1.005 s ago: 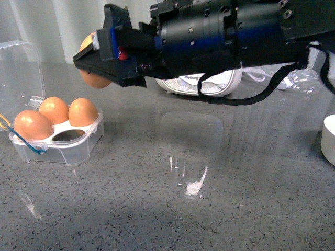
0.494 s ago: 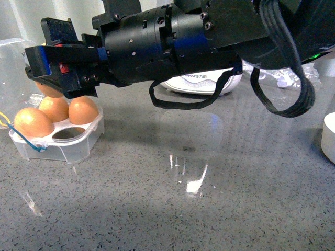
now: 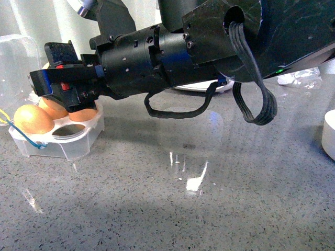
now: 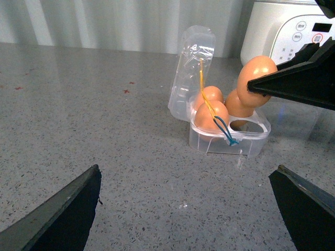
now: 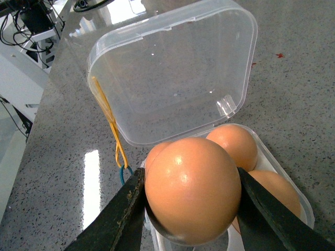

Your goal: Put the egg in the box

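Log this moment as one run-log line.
right gripper: shut on egg over box | lid open | three eggs in, one cell free | left gripper: open

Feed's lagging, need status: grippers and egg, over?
Right gripper shut on egg, over box. Left gripper open, empty. One cell empty, lid open, nothing blocking.

Right arm (image 3: 172, 55) reaches across toward the robot's left, forearm and wrist near level. Right gripper (image 5: 192, 209): fingers (image 5: 121, 214) clamped on opposite sides of the egg (image 4: 256, 78), egg held in the air. Left gripper (image 4: 187, 170): fingers spread wide apart, hovering above the desk (image 4: 104, 104).
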`<move>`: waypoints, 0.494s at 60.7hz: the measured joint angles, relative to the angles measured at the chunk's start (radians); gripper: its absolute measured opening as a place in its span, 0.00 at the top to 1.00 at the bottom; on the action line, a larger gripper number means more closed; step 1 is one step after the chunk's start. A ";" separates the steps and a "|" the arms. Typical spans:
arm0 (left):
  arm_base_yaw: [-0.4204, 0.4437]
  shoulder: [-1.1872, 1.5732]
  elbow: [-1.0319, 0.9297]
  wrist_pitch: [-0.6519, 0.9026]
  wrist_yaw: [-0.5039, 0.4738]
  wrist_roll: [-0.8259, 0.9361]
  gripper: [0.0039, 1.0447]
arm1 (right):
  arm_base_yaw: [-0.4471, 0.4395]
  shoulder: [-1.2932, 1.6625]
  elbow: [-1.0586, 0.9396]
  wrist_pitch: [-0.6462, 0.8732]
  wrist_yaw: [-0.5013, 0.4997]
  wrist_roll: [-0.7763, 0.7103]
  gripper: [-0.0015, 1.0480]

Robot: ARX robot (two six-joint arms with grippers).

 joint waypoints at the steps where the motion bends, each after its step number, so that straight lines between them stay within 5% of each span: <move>1: 0.000 0.000 0.000 0.000 0.000 0.000 0.06 | 0.000 0.001 0.000 -0.001 0.000 0.000 0.60; 30: 0.000 0.000 0.000 0.000 0.000 0.000 0.06 | 0.009 0.027 0.000 -0.078 0.023 -0.053 0.60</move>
